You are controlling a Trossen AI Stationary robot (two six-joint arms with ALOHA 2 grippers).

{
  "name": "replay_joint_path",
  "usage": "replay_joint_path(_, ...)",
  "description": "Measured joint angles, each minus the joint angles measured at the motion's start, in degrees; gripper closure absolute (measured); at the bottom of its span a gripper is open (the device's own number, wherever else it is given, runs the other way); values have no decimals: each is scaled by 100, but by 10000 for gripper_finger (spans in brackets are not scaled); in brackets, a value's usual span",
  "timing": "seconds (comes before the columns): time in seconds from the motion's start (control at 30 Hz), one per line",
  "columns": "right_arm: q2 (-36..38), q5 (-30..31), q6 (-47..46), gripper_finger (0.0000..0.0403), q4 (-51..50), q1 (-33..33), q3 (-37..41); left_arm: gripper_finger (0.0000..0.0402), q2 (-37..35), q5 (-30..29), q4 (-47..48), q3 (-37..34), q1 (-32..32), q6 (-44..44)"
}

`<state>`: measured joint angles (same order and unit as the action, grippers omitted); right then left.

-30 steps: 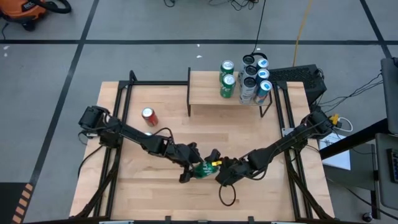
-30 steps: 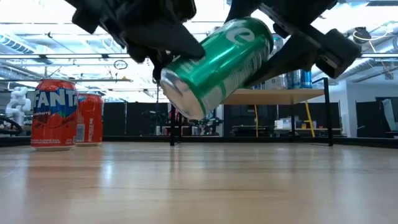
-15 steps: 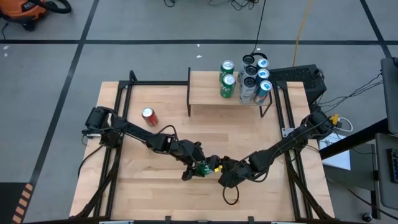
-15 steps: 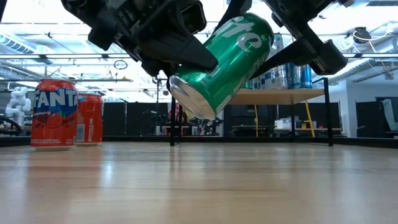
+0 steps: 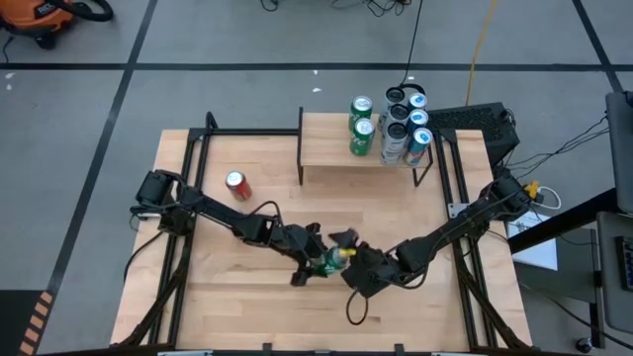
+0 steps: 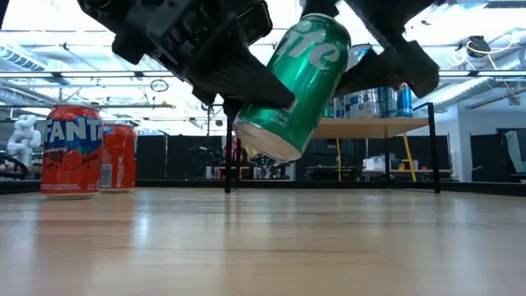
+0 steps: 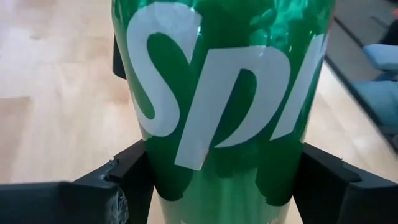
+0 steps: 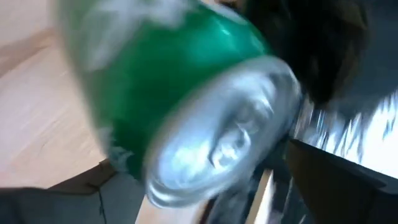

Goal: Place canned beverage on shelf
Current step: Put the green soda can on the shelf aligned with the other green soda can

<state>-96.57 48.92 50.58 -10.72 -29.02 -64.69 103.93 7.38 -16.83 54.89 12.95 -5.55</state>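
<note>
A green Sprite can [image 5: 326,262] hangs tilted above the table's near middle, its bottom end lowest in the low view [image 6: 296,82]. My left gripper [image 5: 315,259] is shut on it from the left. My right gripper [image 5: 346,259] comes from the right, open, with its fingers on either side of the can's upper end [image 8: 230,143]. The shelf [image 5: 331,153] stands at the table's far side. Two green cans [image 5: 362,124] and several blue and silver cans [image 5: 407,119] stand on its right part. My left gripper pinches the can's side wall [image 7: 155,180] between its two fingers [image 7: 124,186], which lie across the can. It comes from the table's left, slanting down. The can is lifted clear of the table and tilted, top end up and toward the right. Whether my right gripper touches the can's upper end I cannot tell.
A red Fanta can [image 5: 237,185] stands on the table's left part, far from the grippers; the low view shows it [image 6: 72,150] with another red can [image 6: 121,156] beside it. Bare tabletop lies between the grippers and the shelf.
My left gripper has gone a little toward the table's right with the can. The can has tipped from a strong slant to nearer upright, staying clear of the table. My right gripper has stayed at the can's upper end.
</note>
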Motion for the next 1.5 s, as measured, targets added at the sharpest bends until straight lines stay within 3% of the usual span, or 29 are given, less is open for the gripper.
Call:
replay_joint_path(0.13, 108, 182, -2664, 50, -808, 6, -2, 116, -1, -579, -76, 0, 91, 198)
replay_joint_path(0.3, 336, -763, -6170, 50, -1946, 101, 165, 114, 6, -1703, -163, 0, 230, 448)
replay_joint_path(0.4, 517, -976, -7078, 50, -1520, -6, 698, 113, 11, -2329, -472, 0, 277, 458)
replay_joint_path(0.57, 1052, -388, -7943, 50, 647, -395, 2256, 112, 229, -2728, -1166, -2, 319, 460)
replay_joint_path(0.63, 1228, -105, -8099, 50, 2243, -531, 3052, 112, 414, -2729, -1474, 0, 334, 460)
replay_joint_path(0.77, 1234, -180, -7856, 50, 5652, -633, 4350, 112, 947, -2763, -2280, -11, 353, 460)
replay_joint_path(0.83, 1137, -353, -7621, 50, 6814, -601, 4654, 112, 1203, -3072, -2720, -13, 368, 458)
replay_joint_path(0.9, 1044, -425, -7345, 50, 7356, -586, 4725, 112, 1456, -3564, -3197, 16, 370, 457)
replay_joint_path(1.03, 945, -460, -6731, 50, 7332, -581, 4354, 112, 1748, -4194, -3750, 52, 363, 519)
replay_joint_path(1.27, 925, 490, -6062, 50, 6383, -407, 3621, 111, 1838, -4340, -4083, 52, 408, 820)
replay_joint_path(1.5, 922, -62, -6133, 50, 6114, -60, 3445, 111, 1838, -4546, -4217, 52, 495, 1244)
